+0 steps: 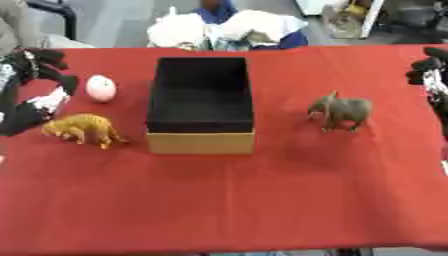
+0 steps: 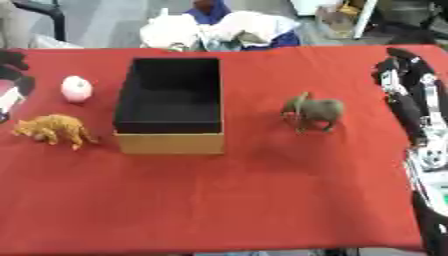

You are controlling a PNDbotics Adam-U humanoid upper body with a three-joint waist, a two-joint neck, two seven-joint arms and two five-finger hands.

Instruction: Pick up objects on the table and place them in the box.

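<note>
A box (image 1: 199, 142) with a black inside and a tan front wall stands at the middle of the red table; nothing shows inside it. Left of it lie a pale pink egg-shaped thing (image 1: 101, 88) and, nearer me, an orange toy animal (image 1: 83, 129). A grey-brown toy animal (image 1: 341, 111) stands to the box's right. My left hand (image 1: 39, 67) hovers at the table's left edge, just left of the egg, fingers relaxed and holding nothing. At the right edge my right hand (image 2: 398, 72) is open and apart from the grey animal, its forearm running down that side.
The red cloth (image 1: 262, 200) stretches bare from the box to the front edge. Beyond the table's far edge is a heap of white and blue stuff (image 1: 227, 27).
</note>
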